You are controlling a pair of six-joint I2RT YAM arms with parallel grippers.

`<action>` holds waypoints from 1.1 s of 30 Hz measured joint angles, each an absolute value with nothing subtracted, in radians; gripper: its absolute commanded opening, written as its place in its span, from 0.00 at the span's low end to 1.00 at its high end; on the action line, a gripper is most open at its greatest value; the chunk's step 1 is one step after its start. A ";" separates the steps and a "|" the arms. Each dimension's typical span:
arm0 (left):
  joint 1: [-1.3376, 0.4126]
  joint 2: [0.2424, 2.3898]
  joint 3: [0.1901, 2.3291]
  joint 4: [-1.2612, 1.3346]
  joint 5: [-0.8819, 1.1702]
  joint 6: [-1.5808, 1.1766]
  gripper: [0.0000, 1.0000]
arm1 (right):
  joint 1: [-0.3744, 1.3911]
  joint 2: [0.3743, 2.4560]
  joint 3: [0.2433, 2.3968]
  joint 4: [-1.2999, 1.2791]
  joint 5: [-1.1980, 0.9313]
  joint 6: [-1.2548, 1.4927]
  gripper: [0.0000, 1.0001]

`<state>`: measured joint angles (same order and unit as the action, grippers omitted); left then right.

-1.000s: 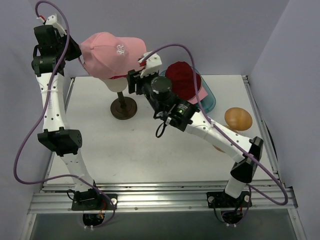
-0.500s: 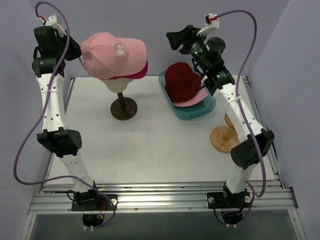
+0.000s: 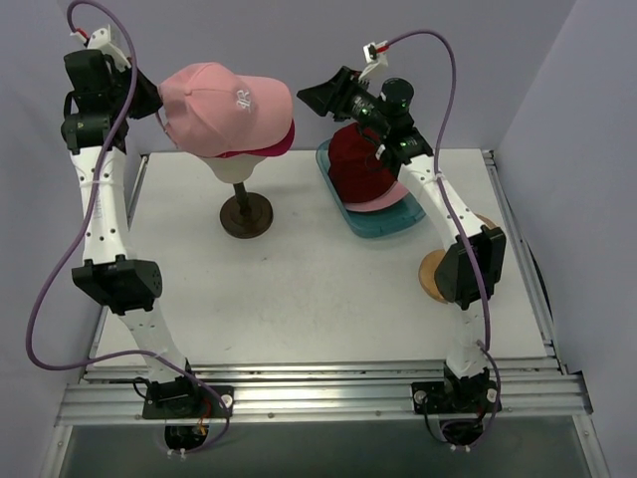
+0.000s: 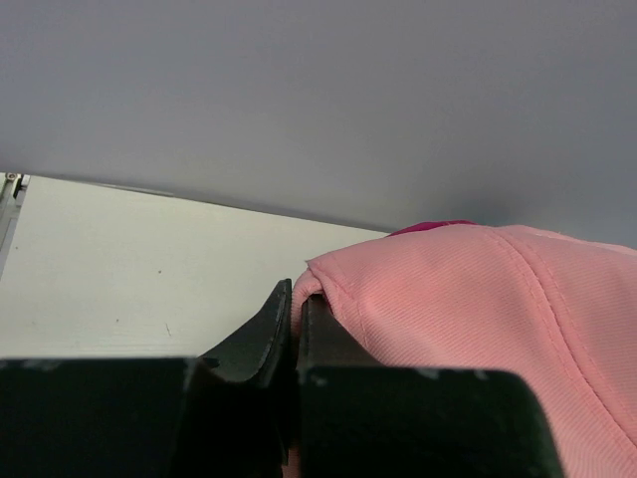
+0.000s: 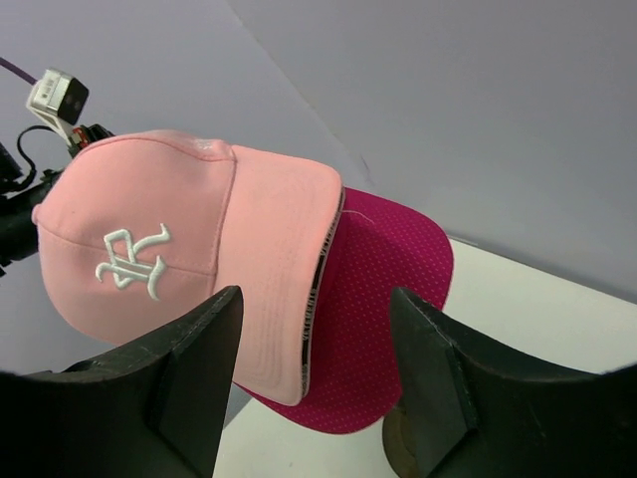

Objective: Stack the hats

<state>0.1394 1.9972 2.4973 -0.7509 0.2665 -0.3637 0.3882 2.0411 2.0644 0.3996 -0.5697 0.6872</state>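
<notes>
A white surface (image 3: 299, 289) is seen, with plain lilac walls around it. The left fingers (image 4: 254, 344) are pressed together on the back edge of the pale pink cap (image 4: 478, 319), so the cap is held steady from behind. This cap is sat on top of the magenta cap (image 5: 383, 299). Both are worn by the cream head form (image 3: 234, 167) on its dark stand (image 3: 247, 215), up off the surface. The two peaks are lined up, one over the other, so the pile looks neat.

The right fingers (image 5: 194, 383) are spread wide apart, with nothing between them. They are pointed at the front of the two caps, near the peaks but not touching.

Off to the right, the dark red hat (image 3: 356, 159) is laid on a pale pink hat (image 3: 383, 202) inside the teal tray (image 3: 383, 227). It is judged that two hats are stacked and two are left. The dark red hat will likely be wanted next.
</notes>
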 measured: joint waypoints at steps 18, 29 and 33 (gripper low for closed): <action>0.139 1.973 2.438 -0.731 0.274 -0.364 0.02 | 0.426 2.136 2.161 0.469 -0.630 0.725 0.55; 0.139 1.973 2.413 -0.699 0.287 -0.375 0.02 | 0.427 2.202 2.193 0.460 -0.636 0.714 0.36; 0.139 1.973 2.413 -0.697 0.293 -0.384 0.02 | 0.432 2.207 2.219 0.460 -0.636 0.719 0.23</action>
<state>0.1394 1.9732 2.4126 -0.6968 0.2932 -0.3840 0.4316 2.2070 2.2189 0.4599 -0.6361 0.7193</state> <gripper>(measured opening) 0.061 0.297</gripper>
